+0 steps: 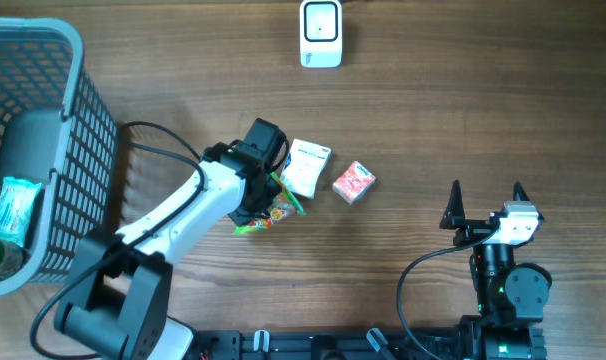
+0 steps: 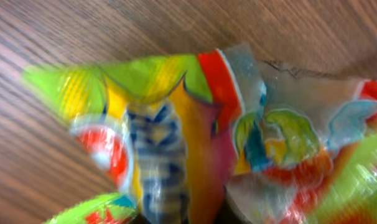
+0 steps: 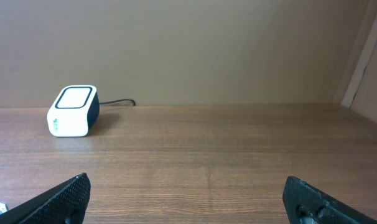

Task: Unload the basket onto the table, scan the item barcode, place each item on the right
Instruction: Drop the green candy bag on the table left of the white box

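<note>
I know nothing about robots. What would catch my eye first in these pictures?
First, the crinkly snack packet in green, yellow and red, which fills the left wrist view; seen from overhead it lies mid-table at the tip of the white arm. Next come the big grey basket at the left edge and the small white scanner at the far edge.

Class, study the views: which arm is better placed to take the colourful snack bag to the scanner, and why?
Left. The left end effector is right at the colourful snack bag, which fills its wrist view. The right end effector stands open and empty, well away from the bag.
</note>
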Robot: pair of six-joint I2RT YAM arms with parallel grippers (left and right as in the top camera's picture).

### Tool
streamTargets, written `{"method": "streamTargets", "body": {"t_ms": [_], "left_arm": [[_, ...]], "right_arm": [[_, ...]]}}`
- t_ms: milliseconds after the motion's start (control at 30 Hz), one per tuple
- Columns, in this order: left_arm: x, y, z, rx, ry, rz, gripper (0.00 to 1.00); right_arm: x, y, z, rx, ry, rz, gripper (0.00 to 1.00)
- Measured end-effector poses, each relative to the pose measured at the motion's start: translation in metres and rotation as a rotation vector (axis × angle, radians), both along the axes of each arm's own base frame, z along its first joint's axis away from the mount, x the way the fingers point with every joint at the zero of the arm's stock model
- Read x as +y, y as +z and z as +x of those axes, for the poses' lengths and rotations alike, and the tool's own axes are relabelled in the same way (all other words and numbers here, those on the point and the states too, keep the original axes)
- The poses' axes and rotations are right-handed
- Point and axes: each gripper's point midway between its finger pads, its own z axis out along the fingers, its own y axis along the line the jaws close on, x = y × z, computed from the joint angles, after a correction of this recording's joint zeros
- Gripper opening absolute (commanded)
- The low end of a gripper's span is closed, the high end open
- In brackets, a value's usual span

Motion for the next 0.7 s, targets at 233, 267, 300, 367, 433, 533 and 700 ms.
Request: {"method": "streamTargets", "body": {"t_ms": [233,267,300,367,433,533,700], "left_arm": [[0.015,0.058,0.026,-0.012,-0.109,0.026,1.0],[0.023,0.092,0.039,-0.054,-0.102,0.037,1.0],[0.034,0.143,0.06,-0.158,-0.076,0.048,1.0],[0.057,0.228,0.084,-0.357,-0.033,0.06,1.0],[0.093,0.328,0.088,-0.618,0.025,0.091,1.0],[0.155,0.396,0.059,-0.794,0.18,0.185,1.0],[0.266,0.386,-0.005,-0.677,0.612,0.353,1.0]], "right_arm": [[0.0,0.0,0.0,0.001,0.0,0.0,1.0],[0.0,0.0,0.0,0.0,0.0,0.0,1.0],[0.0,0.0,0.0,0.0,0.0,0.0,1.0],[0.0,0.0,0.0,0.001,0.0,0.0,1.0],[0.0,0.0,0.0,0.0,0.0,0.0,1.0],[0.0,0.0,0.0,0.0,0.0,0.0,1.0],[0.0,0.0,0.0,0.0,0.0,0.0,1.0]]}}
